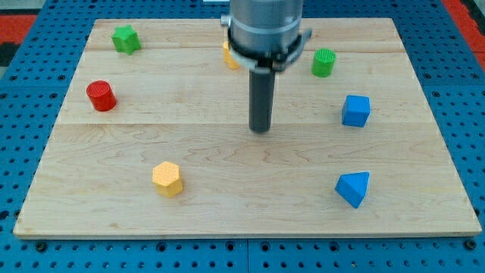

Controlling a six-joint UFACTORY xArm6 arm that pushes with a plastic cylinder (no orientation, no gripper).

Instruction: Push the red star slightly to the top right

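Where the dark rod met the bench (114, 216), you would have found my tip (261, 130) resting on bare wood near the middle of the board, touching no block. As for jaws, the arm carried only that straight rod, so they were neither apart nor together and clamped on nothing.

Nearest to my tip, toward the view's top and a little left, sat a yellow block (229, 57), half hidden behind the grey arm body (265, 26), so you could not have told its shape. To the view's upper right stood a green cylinder (323, 62), and below it, out to the right of my tip, a blue cube (355, 111). A blue triangular block (353, 188) lay near the view's bottom right. Down to the left sat a yellow hexagonal block (167, 179).

Well apart on the view's left stood a red cylinder (101, 96), and in the top left corner a green star (125, 39).

You could not have picked out the red star anywhere; the only red block showing was the cylinder. Around the bench ran a blue pegboard (15, 250).
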